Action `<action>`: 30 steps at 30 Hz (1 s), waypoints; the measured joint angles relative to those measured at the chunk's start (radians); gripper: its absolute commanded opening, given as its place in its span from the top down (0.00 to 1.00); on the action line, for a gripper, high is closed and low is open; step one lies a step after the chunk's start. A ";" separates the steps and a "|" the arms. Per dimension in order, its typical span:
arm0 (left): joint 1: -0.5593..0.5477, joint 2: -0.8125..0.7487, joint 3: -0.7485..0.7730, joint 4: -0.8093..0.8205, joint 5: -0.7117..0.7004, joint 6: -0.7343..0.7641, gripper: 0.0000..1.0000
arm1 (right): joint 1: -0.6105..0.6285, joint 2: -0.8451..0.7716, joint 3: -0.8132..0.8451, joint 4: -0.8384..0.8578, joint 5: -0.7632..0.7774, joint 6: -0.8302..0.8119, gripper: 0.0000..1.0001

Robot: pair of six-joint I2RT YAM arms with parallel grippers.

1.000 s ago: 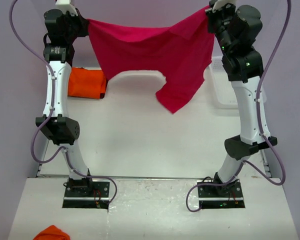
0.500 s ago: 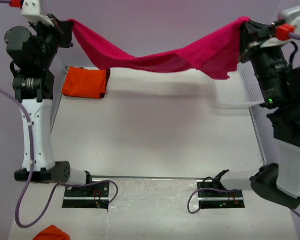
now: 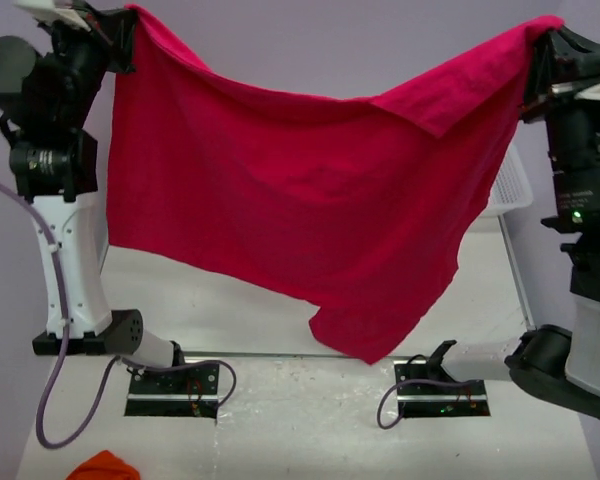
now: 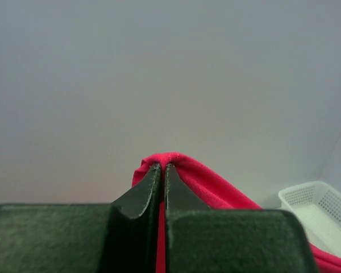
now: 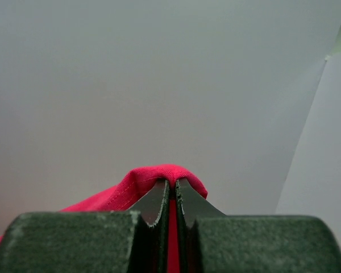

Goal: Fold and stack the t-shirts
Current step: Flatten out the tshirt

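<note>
The crimson-pink t-shirt hangs spread like a curtain between both raised arms, high above the table, its lowest corner dangling near the table's front edge. My left gripper is shut on its top left corner; cloth wraps over the fingertips. My right gripper is shut on the top right corner, where cloth bulges over the tips. The orange t-shirt on the table is hidden behind the hanging shirt.
A white lattice basket shows at the right behind the shirt and low right in the left wrist view as the basket. An orange cloth scrap lies at the bottom left, in front of the arm bases.
Both arms lifted and came toward the camera. The shirt, a sagging band half a second ago, now hangs as a wide sheet hiding the folded orange shirt.
</note>
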 measured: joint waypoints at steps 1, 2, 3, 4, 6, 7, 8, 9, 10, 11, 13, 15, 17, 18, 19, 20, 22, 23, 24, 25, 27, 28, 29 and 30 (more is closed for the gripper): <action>0.000 0.033 0.000 0.000 0.000 0.000 1.00 | -0.024 0.027 0.012 0.003 -0.009 0.003 1.00; 0.000 0.071 0.001 0.000 0.000 0.000 1.00 | -0.059 0.056 0.027 0.002 -0.019 0.010 1.00; 0.000 0.119 0.002 -0.002 0.000 0.000 1.00 | -0.090 0.084 0.040 -0.001 -0.045 0.019 1.00; 0.000 0.166 0.005 -0.006 0.000 0.000 1.00 | -0.140 0.130 0.064 -0.002 -0.059 0.027 1.00; 0.000 0.271 0.031 -0.019 -0.001 -0.005 1.00 | -0.201 0.200 0.097 -0.003 -0.097 0.046 1.00; 0.000 0.322 0.053 -0.030 0.000 -0.007 1.00 | -0.231 0.240 0.114 -0.006 -0.114 0.054 1.00; 0.000 0.367 0.078 -0.037 0.000 -0.007 1.00 | -0.256 0.279 0.126 -0.008 -0.130 0.064 1.00; 0.000 0.417 0.108 -0.045 0.001 -0.008 1.00 | -0.280 0.317 0.141 -0.016 -0.154 0.074 1.00; 0.002 0.454 0.132 -0.046 0.003 -0.010 1.00 | -0.301 0.354 0.157 -0.020 -0.175 0.084 1.00; 0.003 0.489 0.156 -0.047 0.008 -0.013 1.00 | -0.319 0.388 0.172 -0.024 -0.194 0.095 1.00; 0.008 0.519 0.171 -0.036 0.018 -0.019 1.00 | -0.359 0.444 0.188 -0.041 -0.232 0.114 1.00; 0.014 0.523 0.176 -0.026 0.024 -0.031 1.00 | -0.393 0.473 0.190 -0.059 -0.264 0.137 1.00; 0.023 0.523 0.198 0.005 0.034 -0.043 1.00 | -0.425 0.481 0.190 -0.074 -0.298 0.159 1.00; 0.029 0.522 0.210 0.034 0.042 -0.052 1.00 | -0.439 0.481 0.191 -0.074 -0.312 0.170 1.00; 0.035 0.521 0.220 0.057 0.047 -0.060 1.00 | -0.454 0.481 0.198 -0.074 -0.328 0.183 1.00; 0.041 0.518 0.224 0.083 0.052 -0.064 1.00 | -0.467 0.480 0.206 -0.072 -0.339 0.194 1.00; 0.049 0.509 0.223 0.111 0.059 -0.069 1.00 | -0.496 0.470 0.207 -0.068 -0.368 0.220 1.00; 0.053 0.505 0.216 0.123 0.061 -0.070 1.00 | -0.513 0.463 0.203 -0.066 -0.385 0.233 1.00; 0.055 0.499 0.197 0.137 0.062 -0.071 1.00 | -0.527 0.457 0.192 -0.061 -0.394 0.246 1.00; 0.055 0.486 0.162 0.150 0.062 -0.071 1.00 | -0.539 0.446 0.168 -0.054 -0.407 0.259 1.00; 0.055 0.456 0.061 0.170 0.062 -0.070 1.00 | -0.566 0.425 0.109 -0.053 -0.425 0.292 1.00; 0.054 0.447 0.013 0.171 0.061 -0.070 1.00 | -0.576 0.415 0.074 -0.054 -0.435 0.310 1.00; 0.053 0.442 -0.036 0.169 0.060 -0.070 1.00 | -0.583 0.409 0.038 -0.065 -0.440 0.331 1.00; 0.053 0.439 -0.090 0.174 0.056 -0.070 1.00 | -0.587 0.408 0.016 -0.074 -0.444 0.357 1.00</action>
